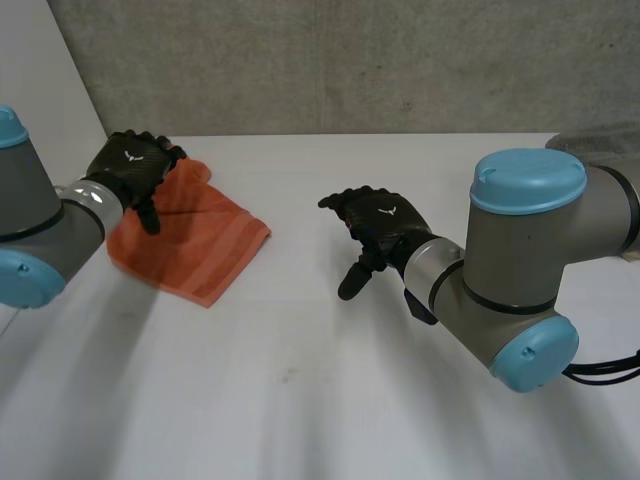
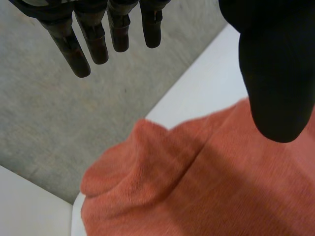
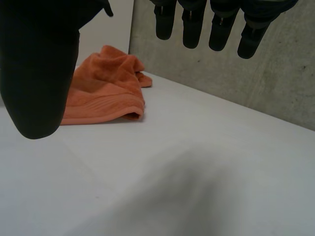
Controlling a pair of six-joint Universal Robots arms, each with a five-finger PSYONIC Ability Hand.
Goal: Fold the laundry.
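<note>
Closest in, the right arm (image 1: 520, 290) bends over the white tabletop (image 1: 300, 400). Far left on it lies the orange towel (image 1: 200, 245), set cornerwise. Its length seems to run from a bunched end near the wall to a flat corner pointing at the table's middle. The left hand (image 1: 135, 165) hangs over the bunched end, fingers (image 2: 78, 49) loose and released. The right hand (image 1: 380, 225) is well apart over bare tabletop, fingers slack too.
</note>
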